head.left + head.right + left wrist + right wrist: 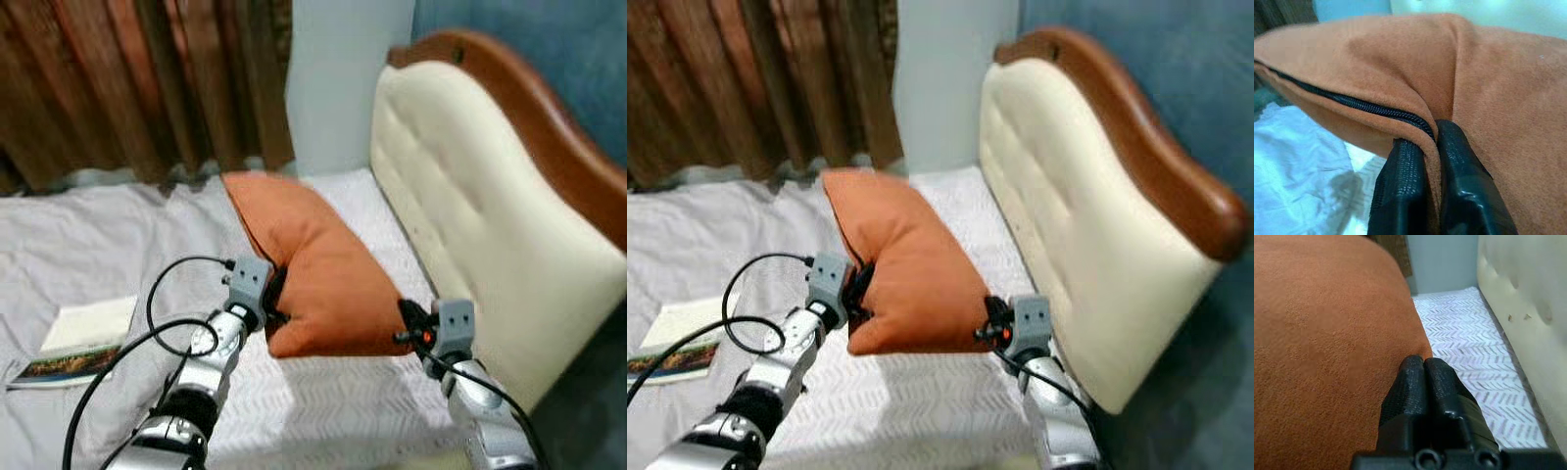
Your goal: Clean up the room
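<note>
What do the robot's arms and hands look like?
Both arms are shiny silver with black joints. The left arm has black cables looping beside it, and the right arm has a black cable too. Each wrist carries a small grey box. The left hand and right hand each have two long black fingers with a bumpy, textured surface.

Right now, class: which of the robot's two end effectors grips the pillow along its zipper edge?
The left end effector pinches the orange pillow beside its black zipper; the right end effector holds a plain corner.
</note>
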Tool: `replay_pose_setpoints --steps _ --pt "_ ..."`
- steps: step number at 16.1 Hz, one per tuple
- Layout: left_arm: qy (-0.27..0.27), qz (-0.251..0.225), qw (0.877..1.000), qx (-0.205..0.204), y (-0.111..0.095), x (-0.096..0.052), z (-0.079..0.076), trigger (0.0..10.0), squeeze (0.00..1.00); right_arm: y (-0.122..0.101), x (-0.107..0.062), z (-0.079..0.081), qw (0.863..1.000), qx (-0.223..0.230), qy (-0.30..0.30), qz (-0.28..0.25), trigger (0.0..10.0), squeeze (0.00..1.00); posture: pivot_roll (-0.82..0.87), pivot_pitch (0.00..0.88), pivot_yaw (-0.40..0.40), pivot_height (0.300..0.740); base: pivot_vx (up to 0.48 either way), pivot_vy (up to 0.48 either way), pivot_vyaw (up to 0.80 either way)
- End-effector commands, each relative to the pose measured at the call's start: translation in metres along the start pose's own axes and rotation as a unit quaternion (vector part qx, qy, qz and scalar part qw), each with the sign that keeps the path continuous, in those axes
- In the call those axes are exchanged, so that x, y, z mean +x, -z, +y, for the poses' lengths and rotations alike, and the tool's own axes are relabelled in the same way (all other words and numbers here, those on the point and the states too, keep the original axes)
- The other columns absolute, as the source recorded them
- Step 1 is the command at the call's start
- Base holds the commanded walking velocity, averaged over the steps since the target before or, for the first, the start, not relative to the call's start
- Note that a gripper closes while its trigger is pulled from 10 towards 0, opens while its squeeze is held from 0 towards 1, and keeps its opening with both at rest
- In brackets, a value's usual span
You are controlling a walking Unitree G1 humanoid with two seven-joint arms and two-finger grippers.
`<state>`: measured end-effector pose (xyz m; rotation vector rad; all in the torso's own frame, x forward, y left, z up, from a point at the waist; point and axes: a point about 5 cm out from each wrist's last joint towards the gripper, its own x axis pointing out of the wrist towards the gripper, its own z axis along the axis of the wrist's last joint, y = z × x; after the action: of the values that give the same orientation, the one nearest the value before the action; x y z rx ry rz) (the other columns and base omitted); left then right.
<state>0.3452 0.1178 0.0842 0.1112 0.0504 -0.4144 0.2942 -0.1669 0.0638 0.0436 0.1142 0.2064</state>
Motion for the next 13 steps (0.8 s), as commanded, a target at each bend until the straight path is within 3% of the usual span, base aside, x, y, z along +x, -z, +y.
replay_pose_setpoints --steps 1,12,13 --pt "0.006 -0.032 0.999 0.013 -0.0150 0.0059 -0.0011 10.0 0.00 -0.0098 0.0017 -0.0040 1.000 -0.008 0.003 -0.019 0.0 0.00 -0.13 0.035 0.044 0.740 0.356 -0.315 0.00" --pt "0.008 -0.024 0.999 0.023 -0.0119 0.0020 0.0064 10.0 0.00 -0.0061 0.0029 0.0034 1.000 -0.008 -0.009 -0.008 0.0 0.00 -0.13 0.049 0.038 0.740 0.362 -0.312 0.00" --pt "0.007 -0.024 0.999 0.023 -0.0117 0.0017 0.0075 10.0 0.00 -0.0051 0.0036 0.0052 1.000 -0.009 -0.011 -0.006 0.0 0.00 -0.13 0.049 0.038 0.740 0.442 0.000 -0.80"
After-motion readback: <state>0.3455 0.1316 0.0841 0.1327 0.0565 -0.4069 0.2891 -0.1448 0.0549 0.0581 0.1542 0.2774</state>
